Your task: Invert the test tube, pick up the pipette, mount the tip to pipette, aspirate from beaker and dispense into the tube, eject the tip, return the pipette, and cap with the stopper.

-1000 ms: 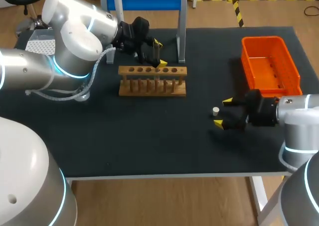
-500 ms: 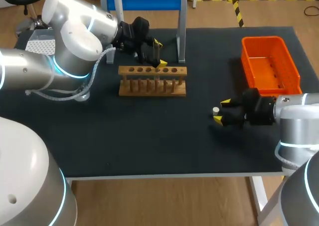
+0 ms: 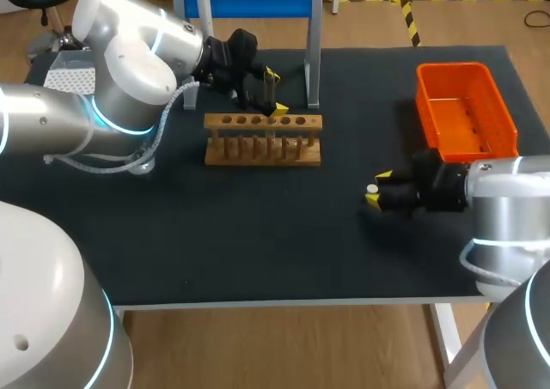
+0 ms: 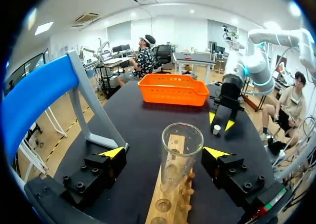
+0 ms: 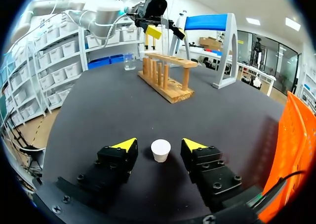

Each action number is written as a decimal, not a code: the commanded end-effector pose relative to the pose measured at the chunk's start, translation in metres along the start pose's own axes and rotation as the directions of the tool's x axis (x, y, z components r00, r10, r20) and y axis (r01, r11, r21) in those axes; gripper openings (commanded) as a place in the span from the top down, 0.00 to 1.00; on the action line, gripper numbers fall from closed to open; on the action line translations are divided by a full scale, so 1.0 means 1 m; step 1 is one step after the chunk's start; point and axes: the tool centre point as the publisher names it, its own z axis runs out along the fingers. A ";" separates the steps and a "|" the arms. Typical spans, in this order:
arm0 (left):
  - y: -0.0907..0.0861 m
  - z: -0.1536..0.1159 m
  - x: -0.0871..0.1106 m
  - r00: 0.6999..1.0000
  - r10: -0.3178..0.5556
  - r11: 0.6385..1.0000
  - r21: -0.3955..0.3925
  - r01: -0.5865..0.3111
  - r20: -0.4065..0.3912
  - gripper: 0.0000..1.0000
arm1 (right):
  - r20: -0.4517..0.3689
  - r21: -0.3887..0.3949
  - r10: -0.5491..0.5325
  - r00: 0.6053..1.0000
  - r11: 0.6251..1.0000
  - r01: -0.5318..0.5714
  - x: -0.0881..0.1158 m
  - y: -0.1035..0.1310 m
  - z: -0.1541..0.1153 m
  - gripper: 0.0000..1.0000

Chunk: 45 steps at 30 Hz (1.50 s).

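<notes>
Small white tapered stopper (image 5: 160, 151): upright, well apart from the wooden test tube rack (image 3: 263, 138), between the wide, untouching fingers of the right gripper (image 5: 159, 145), the nearer arm; left gripper (image 4: 166, 152) wide, flanking the clear glass tube (image 4: 181, 147) in the rack

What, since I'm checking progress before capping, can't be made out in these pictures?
Beaker: hidden behind the left arm in the head view; too small in the right wrist view to show its fill.
Test tube: any liquid inside cannot be told; the left gripper mostly covers it in the head view.
Pipette: not clearly found in any view.
</notes>
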 end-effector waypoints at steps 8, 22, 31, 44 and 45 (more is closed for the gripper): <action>0.000 0.000 -0.001 1.000 -0.001 1.000 -0.003 0.001 -0.004 0.00 | 0.004 0.006 0.006 1.000 1.000 -0.007 -0.001 0.001 0.005 0.53; 0.000 0.000 -0.001 1.000 -0.001 1.000 -0.003 0.001 -0.004 0.00 | -0.001 0.013 0.015 1.000 1.000 -0.015 -0.001 0.000 0.008 0.58; 0.000 0.000 -0.001 1.000 -0.001 1.000 -0.003 0.001 -0.004 0.00 | -0.004 0.015 0.017 1.000 1.000 -0.017 -0.001 0.000 0.008 0.64; 0.000 0.000 -0.001 1.000 -0.001 1.000 -0.003 0.001 -0.004 0.00 | -0.003 0.022 0.021 1.000 1.000 -0.021 -0.002 -0.001 0.009 1.00; 0.000 0.000 -0.001 1.000 -0.001 1.000 -0.003 0.001 -0.004 0.00 | -0.004 0.022 0.021 1.000 1.000 -0.021 -0.002 -0.001 0.009 1.00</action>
